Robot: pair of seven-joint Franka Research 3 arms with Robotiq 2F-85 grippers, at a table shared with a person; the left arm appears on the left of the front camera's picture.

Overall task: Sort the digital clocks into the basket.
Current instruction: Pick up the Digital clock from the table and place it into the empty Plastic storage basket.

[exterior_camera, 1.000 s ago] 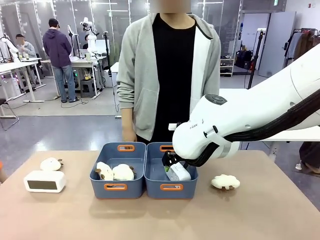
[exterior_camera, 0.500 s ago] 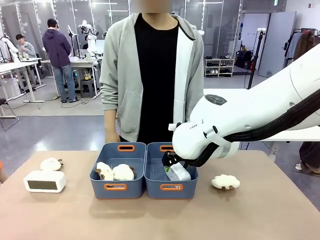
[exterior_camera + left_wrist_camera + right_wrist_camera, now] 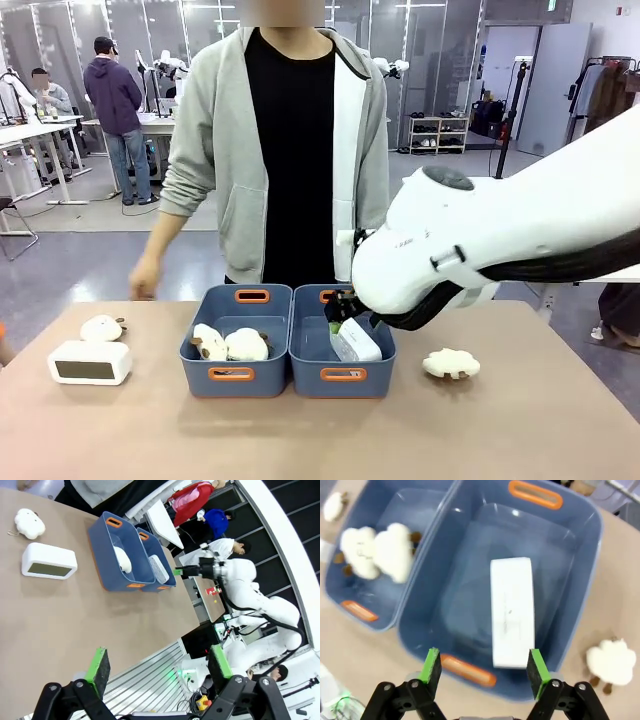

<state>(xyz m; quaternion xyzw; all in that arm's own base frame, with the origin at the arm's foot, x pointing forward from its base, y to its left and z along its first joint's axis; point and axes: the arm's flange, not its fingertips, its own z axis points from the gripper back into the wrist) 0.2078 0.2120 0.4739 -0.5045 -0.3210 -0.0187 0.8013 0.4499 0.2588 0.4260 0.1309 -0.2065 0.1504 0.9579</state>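
Grey floor [image 3: 80, 262], glass wall [image 3: 200, 30] far back, white desks [image 3: 40, 124] far left, shelf [image 3: 440, 135] and grey door [image 3: 545, 85] far right.

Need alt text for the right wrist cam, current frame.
The right claw, open with its green pads apart, hovers over a blue basket in which one white digital clock lies. The neighbouring blue basket holds cream plush toys, and another plush toy sits on the table beside the clock's basket.
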